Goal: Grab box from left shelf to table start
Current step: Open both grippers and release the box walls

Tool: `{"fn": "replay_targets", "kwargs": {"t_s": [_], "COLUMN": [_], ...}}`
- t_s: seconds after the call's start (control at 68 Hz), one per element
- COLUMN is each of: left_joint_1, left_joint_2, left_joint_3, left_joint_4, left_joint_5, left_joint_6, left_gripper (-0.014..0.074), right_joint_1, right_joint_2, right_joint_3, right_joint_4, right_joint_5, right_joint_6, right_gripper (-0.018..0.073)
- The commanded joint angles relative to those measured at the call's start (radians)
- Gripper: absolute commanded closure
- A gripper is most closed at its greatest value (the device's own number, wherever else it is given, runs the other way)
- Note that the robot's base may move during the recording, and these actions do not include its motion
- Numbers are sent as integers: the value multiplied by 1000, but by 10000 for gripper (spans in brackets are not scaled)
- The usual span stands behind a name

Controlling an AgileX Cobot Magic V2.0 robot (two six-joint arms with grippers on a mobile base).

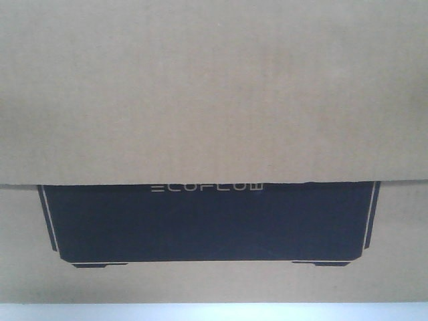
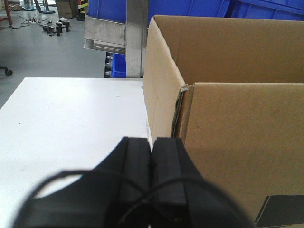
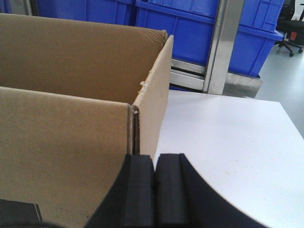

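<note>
Box orientation: the cardboard box (image 1: 214,93) stood upright on the white table (image 2: 71,118), top open, its printed "ECOFLOW" panel (image 1: 207,224) facing the front camera, long axis running across that view.
Box appearance: brown corrugated board, black panel, pale lettering.
Left gripper (image 2: 152,164): pads pressed together, at the box's left near corner.
Right gripper (image 3: 155,183): pads pressed together, at the box's right near corner.

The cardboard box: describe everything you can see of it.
The box is brown corrugated cardboard, open at the top, its flaps folded outward and down. The front view shows a black printed panel lettered ECOFLOW, partly covered by a cardboard edge. It stands upright on the white table. The left gripper and right gripper, both shut, sit close to its two near corners; contact cannot be confirmed.
</note>
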Motion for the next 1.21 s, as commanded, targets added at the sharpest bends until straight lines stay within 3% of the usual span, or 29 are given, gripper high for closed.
{"fn": "replay_targets", "kwargs": {"t_s": [0.0, 0.588, 0.72, 0.955, 1.191], "left_joint_1": [-6, -6, 57, 161, 182], "left_joint_2": [-7, -7, -14, -14, -14], "left_joint_3": [-24, -3, 55, 214, 389], "left_joint_4": [-1, 1, -48, -74, -83], "left_joint_5": [-98, -93, -131, -307, -557], "left_joint_6": [3, 3, 22, 53, 53], "left_gripper": [695, 695, 695, 695, 695], "right_joint_1": [-6, -6, -6, -6, -6], "right_joint_2": [13, 13, 13, 13, 13], "right_joint_3": [-25, -25, -25, -25, -25], "right_joint_4": [-8, -8, -8, -8, -8], "right_joint_5": [-97, -97, -97, -97, -97], "right_joint_6": [-10, -10, -10, -10, -10], "right_gripper": [501, 501, 501, 501, 501]}}
